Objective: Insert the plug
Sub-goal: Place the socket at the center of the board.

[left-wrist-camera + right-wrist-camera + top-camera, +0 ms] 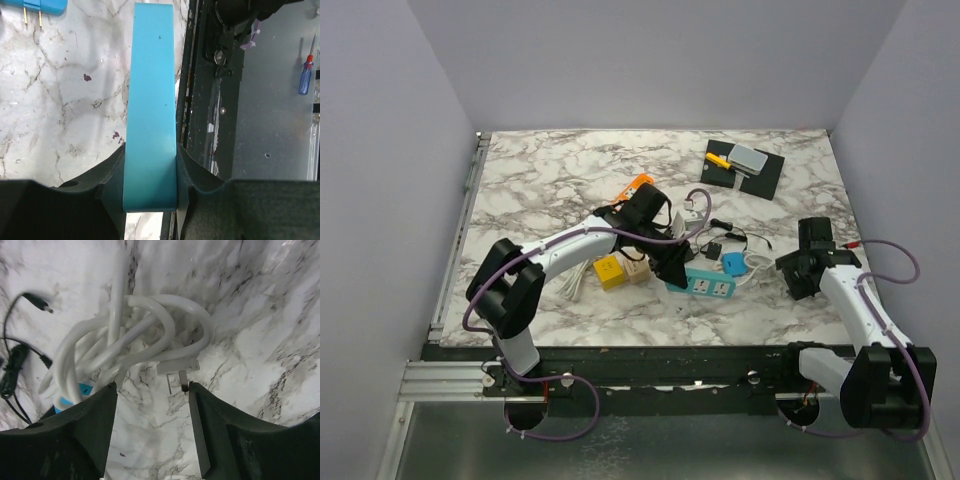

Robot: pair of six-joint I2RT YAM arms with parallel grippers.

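A teal power strip (702, 284) is held up over the marble table near the front edge. My left gripper (675, 268) is shut on one end of it; in the left wrist view the strip (150, 95) runs straight out from between the jaws (150, 185). A blue plug (733, 264) lies beside the strip, its two prongs showing in the left wrist view (42, 7). My right gripper (788, 268) is open and empty, just right of a coiled white cable (125, 335). The cable's white plug (178, 367) lies prongs-down just ahead of the right finger (200, 410).
A yellow cube (610, 271) and a beige cube (637, 269) sit left of the strip. Black adapters and thin cables (722, 241) lie behind it. A black mat (760, 180) with a grey box stands at the back right. An orange item (640, 182) is behind the left arm.
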